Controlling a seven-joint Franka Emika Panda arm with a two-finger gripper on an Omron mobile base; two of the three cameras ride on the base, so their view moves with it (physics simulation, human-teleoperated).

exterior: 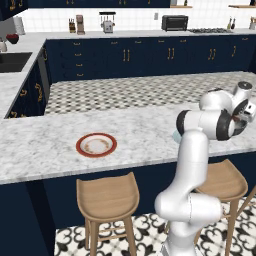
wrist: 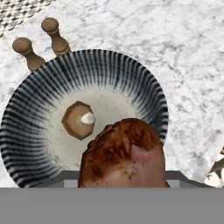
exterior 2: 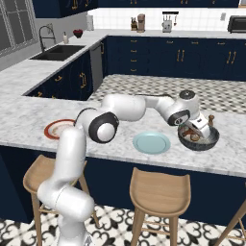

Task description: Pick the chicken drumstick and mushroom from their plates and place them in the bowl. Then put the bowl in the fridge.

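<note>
The dark-grey striped bowl (wrist: 146, 87) sits on the marble counter, seen from above in the hand view and at the right of the right base view (exterior 2: 212, 141). The tan mushroom (wrist: 78, 120) lies on its pale inside. My gripper (exterior 2: 196, 130) hangs just above the bowl, shut on the reddish-brown chicken drumstick (wrist: 123, 153), which hides the fingertips. The pale blue plate (exterior 2: 151, 143) lies bare left of the bowl. The red-rimmed plate (exterior: 80, 145) lies bare farther left (exterior 2: 50, 129). The fridge is out of view.
Two brown wooden mills (wrist: 54, 37) stand just behind the bowl (exterior 2: 210, 118). Wooden stools (exterior 2: 158, 190) stand under the counter's front edge (exterior: 107, 197). A sink (exterior 2: 60, 52) lies on the far left counter.
</note>
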